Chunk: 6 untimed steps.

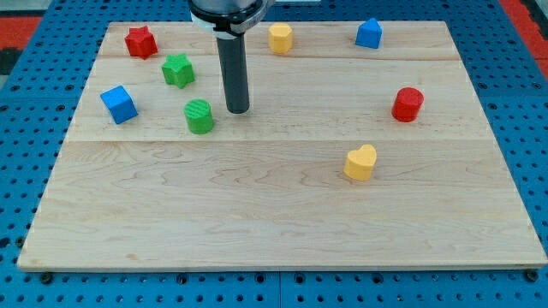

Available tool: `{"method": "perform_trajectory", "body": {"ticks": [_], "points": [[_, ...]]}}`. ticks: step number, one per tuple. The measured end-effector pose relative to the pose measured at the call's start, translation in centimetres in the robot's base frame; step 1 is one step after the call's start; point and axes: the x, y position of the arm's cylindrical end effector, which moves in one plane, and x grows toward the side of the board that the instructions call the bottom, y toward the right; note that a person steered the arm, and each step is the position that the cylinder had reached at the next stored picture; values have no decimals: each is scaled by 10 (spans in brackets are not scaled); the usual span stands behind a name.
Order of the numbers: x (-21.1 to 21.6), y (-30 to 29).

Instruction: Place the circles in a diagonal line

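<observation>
Resting my tip (238,110) just right of the green cylinder (200,116), left of centre; red cylinder (408,103) far right. End effector: bare rod, grasping nothing. Off-centre push risks spinning green toward the blue cube (118,103).

My rod hangs straight down from its round dark mount at the view's top, a little left of centre. It is upright, with no visible tilt, dark grey along its whole length. My tip (237,110) rests at the board's surface in the far left half, just right of the green circle (199,116), apart from it.
</observation>
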Motion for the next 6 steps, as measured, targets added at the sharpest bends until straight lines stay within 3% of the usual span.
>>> {"method": "perform_trajectory", "body": {"ticks": [4,5,6], "points": [[0,-13],[20,-51],[-1,-66]]}}
